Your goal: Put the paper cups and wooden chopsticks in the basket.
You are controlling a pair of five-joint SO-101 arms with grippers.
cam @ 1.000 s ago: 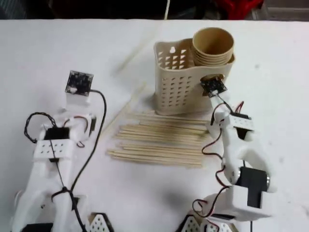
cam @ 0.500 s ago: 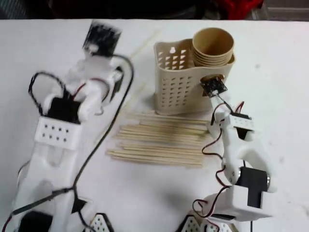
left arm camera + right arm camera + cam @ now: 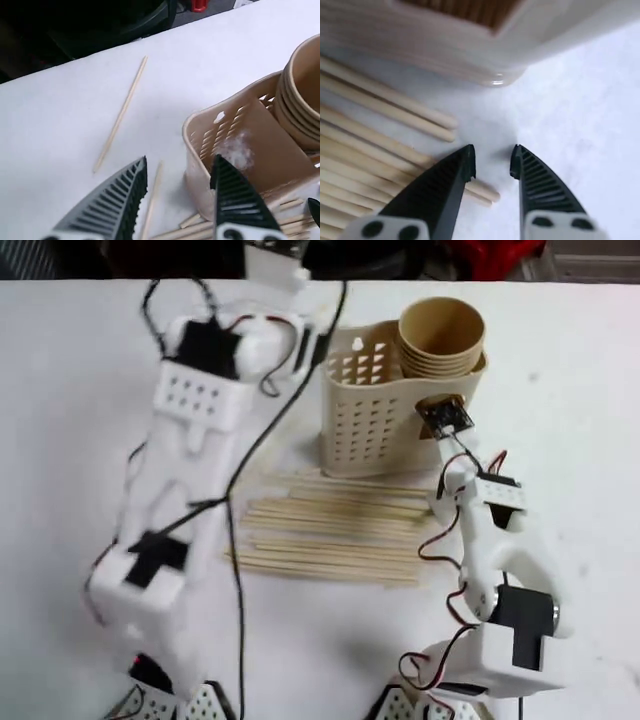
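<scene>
Beside perforated basket: wooden chopsticks heaped | paper cups nested inside | left claw, right claw spread (empty)

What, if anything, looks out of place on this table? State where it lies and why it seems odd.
One wooden chopstick lies alone, slanted, on the table beyond the basket, apart from the main pile in front of it. A second stray lies beside the basket. Nothing looks damaged.

left arm, right arm: white shells, black servos, red-black cables | left pincer: black ribbed fingers
</scene>
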